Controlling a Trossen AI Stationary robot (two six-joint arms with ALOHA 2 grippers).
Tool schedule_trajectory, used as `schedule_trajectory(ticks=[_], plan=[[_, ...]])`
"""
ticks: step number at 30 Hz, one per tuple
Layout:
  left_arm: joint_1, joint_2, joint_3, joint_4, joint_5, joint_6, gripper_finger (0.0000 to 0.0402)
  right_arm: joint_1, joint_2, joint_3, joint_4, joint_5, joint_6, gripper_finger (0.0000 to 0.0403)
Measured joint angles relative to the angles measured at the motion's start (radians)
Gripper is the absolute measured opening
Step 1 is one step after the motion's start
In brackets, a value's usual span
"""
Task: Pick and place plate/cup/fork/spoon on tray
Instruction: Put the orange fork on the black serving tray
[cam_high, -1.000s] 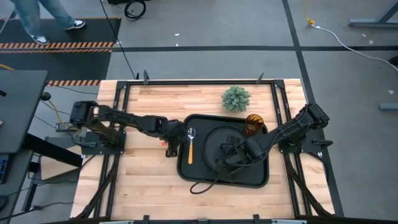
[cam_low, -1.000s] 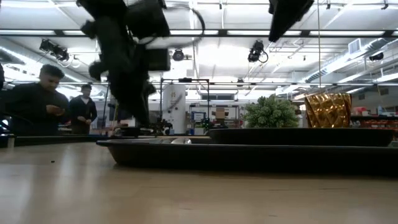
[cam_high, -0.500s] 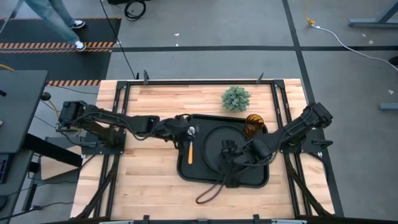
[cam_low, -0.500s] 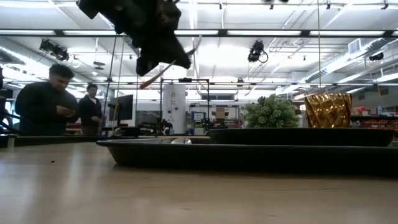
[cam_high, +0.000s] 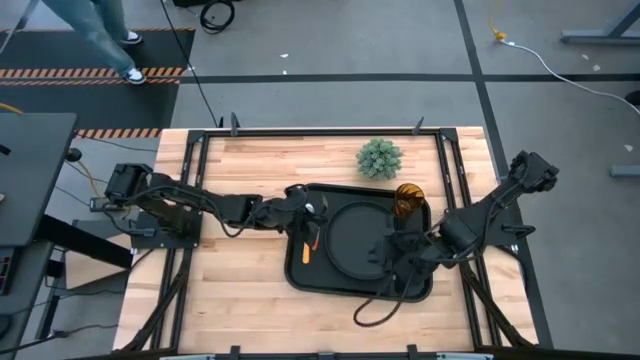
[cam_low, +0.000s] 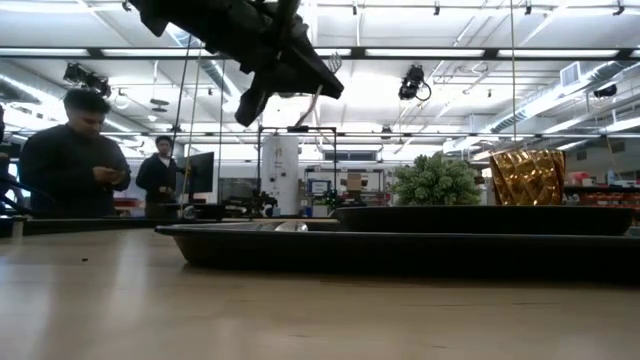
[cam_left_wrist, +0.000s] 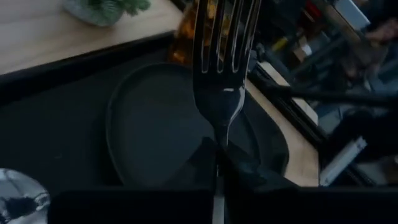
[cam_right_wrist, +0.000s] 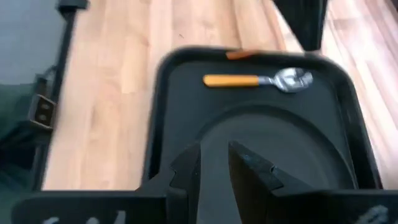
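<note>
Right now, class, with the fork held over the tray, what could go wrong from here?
1. The left gripper pinches the fork only at its handle; it could swing or slip.
2. The spoon already lies at that end of the tray; the fork might land on it.
3. The plate is close beside; the tines may catch its rim.

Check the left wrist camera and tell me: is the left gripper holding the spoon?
No. The left gripper is shut on the fork, whose tines stick out ahead of it, while the spoon lies in the tray.
</note>
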Motion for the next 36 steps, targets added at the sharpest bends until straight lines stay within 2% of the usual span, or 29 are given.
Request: schedule_trajectory(ticks=[8,17,22,25,27,31,36], plan=[[-0.001,0.0,0.0,-0.048,-0.01,-0.153,0.0014,0.015,-0.051,-0.159,0.039,-0.049,0.082,0.0087],[0.0,-0.011,0.0,-0.311,-0.107,-0.31,0.0018,-0.001,-0.055,-0.167,0.024,-0.048,-0.045,0.0087],[-0.011,-0.101,0.0,-0.313,-0.179,-0.294,0.0018,-0.024,-0.061,-0.168,-0.021,-0.042,-0.041,0.0087],[-0.009,-0.198,0.0,-0.312,-0.219,-0.24,0.0015,-0.037,-0.061,-0.168,-0.031,-0.04,-0.043,0.0087],[-0.004,-0.293,0.0,-0.306,-0.28,-0.177,0.0014,-0.045,-0.061,-0.168,-0.024,-0.04,-0.038,0.0087],[-0.035,-0.457,0.002,-0.321,-0.481,-0.037,0.0014,-0.043,-0.061,-0.168,-0.028,-0.058,-0.025,0.0087],[-0.143,-0.514,0.002,-0.418,-0.643,-0.078,0.0013,-0.024,-0.061,-0.168,-0.025,-0.073,-0.018,0.0087]])
